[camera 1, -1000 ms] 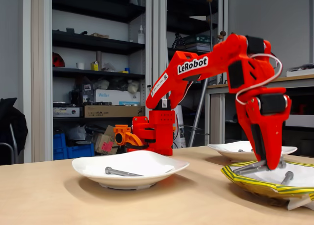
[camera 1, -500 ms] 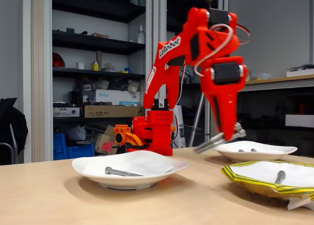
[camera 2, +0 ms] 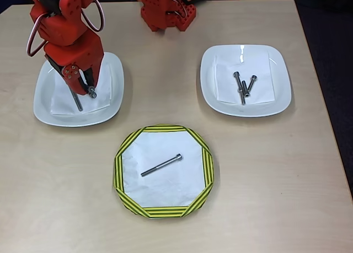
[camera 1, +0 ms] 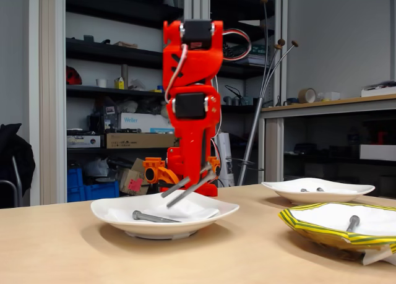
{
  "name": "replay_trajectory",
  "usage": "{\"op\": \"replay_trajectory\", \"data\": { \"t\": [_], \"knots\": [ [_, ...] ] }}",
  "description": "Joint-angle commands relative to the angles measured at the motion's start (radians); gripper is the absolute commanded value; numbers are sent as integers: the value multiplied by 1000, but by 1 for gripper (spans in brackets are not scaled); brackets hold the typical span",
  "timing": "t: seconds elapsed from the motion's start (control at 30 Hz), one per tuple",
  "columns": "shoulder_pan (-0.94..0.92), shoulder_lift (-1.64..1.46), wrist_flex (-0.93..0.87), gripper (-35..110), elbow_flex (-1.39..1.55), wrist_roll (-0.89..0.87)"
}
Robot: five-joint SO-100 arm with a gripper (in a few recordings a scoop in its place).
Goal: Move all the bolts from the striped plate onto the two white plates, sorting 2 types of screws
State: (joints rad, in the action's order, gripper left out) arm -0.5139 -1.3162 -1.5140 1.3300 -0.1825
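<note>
- On the near part of the tabletop sits the striped plate, with one long bolt lying at a slant on its white inside. In the fixed view the same plate sits near right, the bolt's head peeping over the rim.
- Farther back on the right in the overhead view is a white plate with a paper square inside and a small cluster of short bolts lying close together, some touching.
- Farther back on the left is the other white plate, also lined with paper. A long bolt lies on it, seen in the fixed view.
- Above that left plate hangs the gripper, pointing down. Its jaws pinch two carried long bolts that slope downward, their lower ends close above the plate's inside.
- Risks, as I judge them: the carried bolts are held at a slant, so on release they may tip, roll on the glossy plate and slide toward the rim, or knock the bolt already lying there. Letting go from too high would make a bounce more likely. If the jaws spread only a little, a bolt could hang on one finger and be dragged off as the arm lifts.
- The last bolt on the striped plate is not yet moved; the paper-like plate may shift when it is picked.
</note>
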Motion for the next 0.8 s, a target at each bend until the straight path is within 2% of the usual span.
{"op": "replay_trajectory", "data": {
  "t": [0.0,0.13,0.33,0.5,0.67,0.77],
  "knots": [
    [-60,-81,2,0,67,5],
    [-72,-83,12,0,126,-6],
    [-46,-98,26,11,138,-5],
    [-11,-100,18,14,110,-11],
    [137,-49,29,13,-61,-35],
    [262,40,48,11,-227,12]
  ]
}}
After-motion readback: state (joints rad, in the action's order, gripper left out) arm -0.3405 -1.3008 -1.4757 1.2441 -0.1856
